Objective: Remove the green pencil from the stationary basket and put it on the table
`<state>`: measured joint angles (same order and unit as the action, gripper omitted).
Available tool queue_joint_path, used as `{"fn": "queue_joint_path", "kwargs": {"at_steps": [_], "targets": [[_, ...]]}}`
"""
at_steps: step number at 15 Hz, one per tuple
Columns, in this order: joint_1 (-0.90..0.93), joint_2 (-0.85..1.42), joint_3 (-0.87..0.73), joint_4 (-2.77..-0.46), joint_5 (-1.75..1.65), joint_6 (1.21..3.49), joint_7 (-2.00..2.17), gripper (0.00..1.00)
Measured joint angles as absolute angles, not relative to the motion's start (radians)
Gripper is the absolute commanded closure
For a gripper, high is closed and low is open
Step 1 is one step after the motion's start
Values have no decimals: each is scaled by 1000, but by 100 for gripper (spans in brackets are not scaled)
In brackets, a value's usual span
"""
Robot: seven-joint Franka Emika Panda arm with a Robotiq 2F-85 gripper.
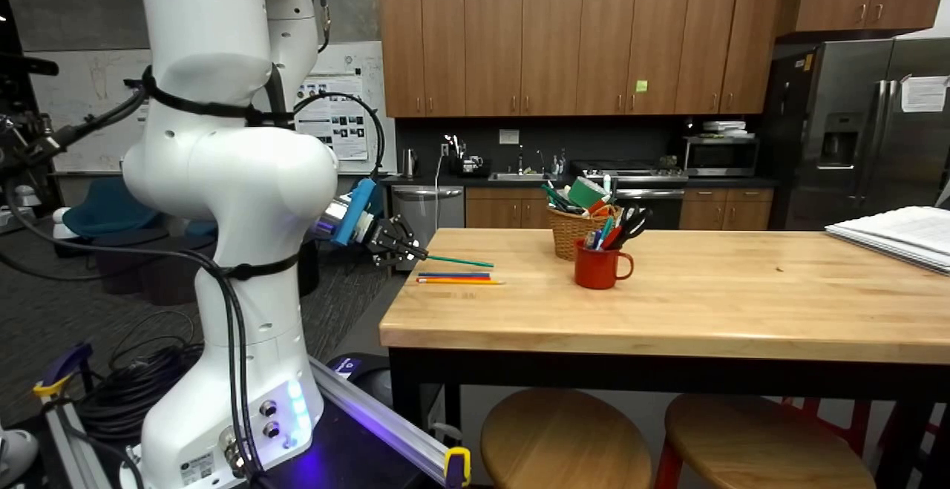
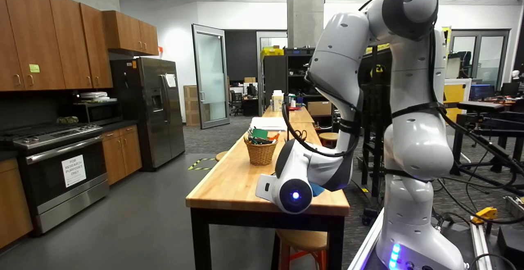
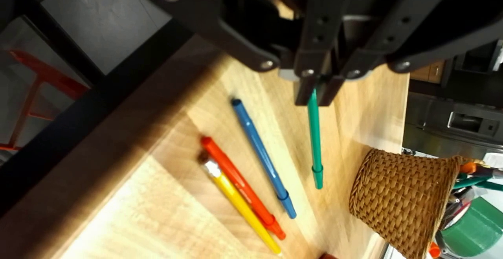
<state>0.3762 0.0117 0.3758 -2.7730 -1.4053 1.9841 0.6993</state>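
As the nearly closed claw point(image 3: 318, 94) pinches it, the green pencil point(image 3: 315, 141) juts out ahead.

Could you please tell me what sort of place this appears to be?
Probably a kitchen area within a research lab: there is a fridge, an oven whose sign reads "FOR RESEARCH PURPOSES ONLY", and a robot arm.

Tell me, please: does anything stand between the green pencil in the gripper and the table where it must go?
Nothing visible does. The gripper holds the green pencil over the table; in the wrist view the blue pen, red pen and yellow pencil lie to its left, the basket stands to its right.
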Motion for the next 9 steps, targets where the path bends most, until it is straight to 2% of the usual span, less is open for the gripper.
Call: {"fn": "queue_joint_path", "kwargs": {"at_steps": [1, 2, 6, 7, 8, 9], "targets": [[376, 12, 374, -2773, -1405, 1984, 697, 96], [374, 12, 373, -2773, -1405, 1984, 694, 83], [373, 13, 371, -2773, -1405, 1984, 689, 77], [373, 14, 370, -2773, -1405, 1984, 688, 95], [373, 16, 370, -2773, -1405, 1984, 687, 93], [373, 18, 370, -2773, -1405, 1984, 685, 94]]}}
